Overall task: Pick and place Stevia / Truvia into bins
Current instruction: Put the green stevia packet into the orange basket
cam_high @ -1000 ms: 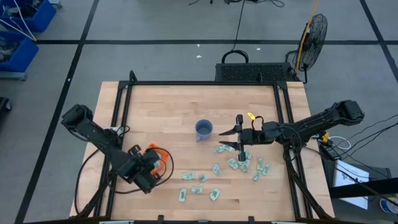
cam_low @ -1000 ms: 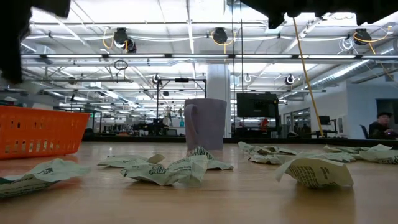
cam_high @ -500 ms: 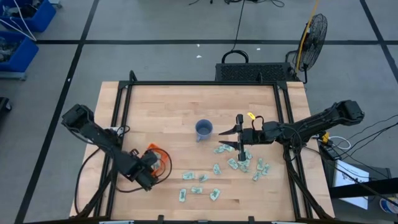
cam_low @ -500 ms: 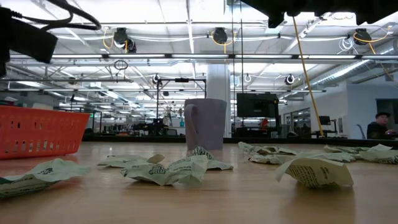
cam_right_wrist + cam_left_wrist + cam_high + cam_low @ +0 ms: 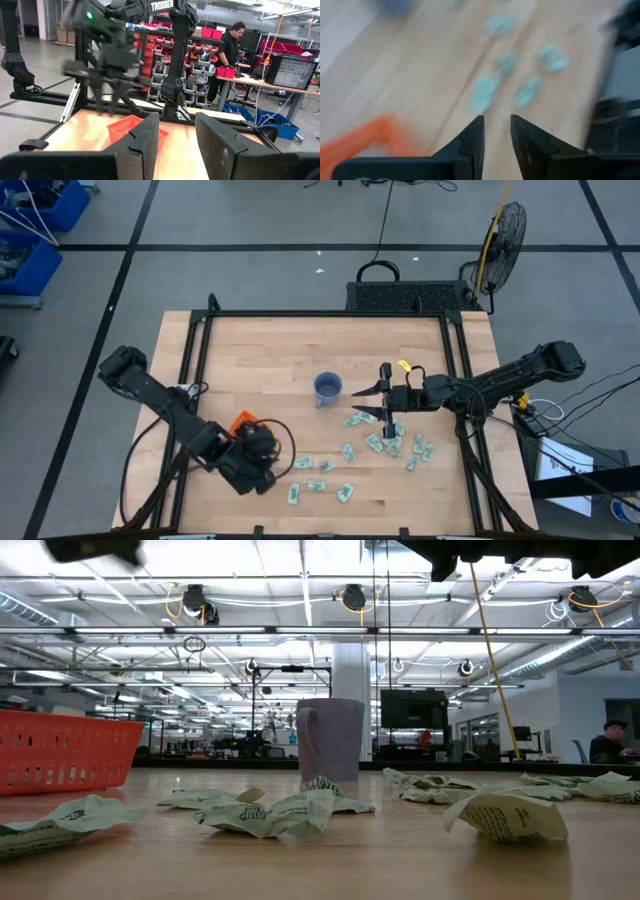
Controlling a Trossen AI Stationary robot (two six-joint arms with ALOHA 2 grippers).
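Several pale green Stevia packets (image 5: 350,451) lie crumpled on the wooden table, between the table's middle and its near right; the low view shows them close up (image 5: 270,812). The orange bin (image 5: 243,421) stands on the table at the near left (image 5: 60,750). My left gripper (image 5: 268,470) hovers just right of the bin, open and with nothing between its fingers (image 5: 496,135), its fingers pointing at the packets (image 5: 482,92). My right gripper (image 5: 378,404) hangs open and empty above the packets beside the cup (image 5: 177,135).
A blue-grey cup (image 5: 328,388) stands upright near the table's middle (image 5: 330,740). A black frame (image 5: 320,314) runs along the table's far edge and both side edges. In the right wrist view a person (image 5: 231,50) stands at a bench beyond the table.
My left gripper has swung away from above the orange bin, toward the table's right and near edges, and now hovers between the bin and the nearest packets. The packets, the bin and the cup lie as before.
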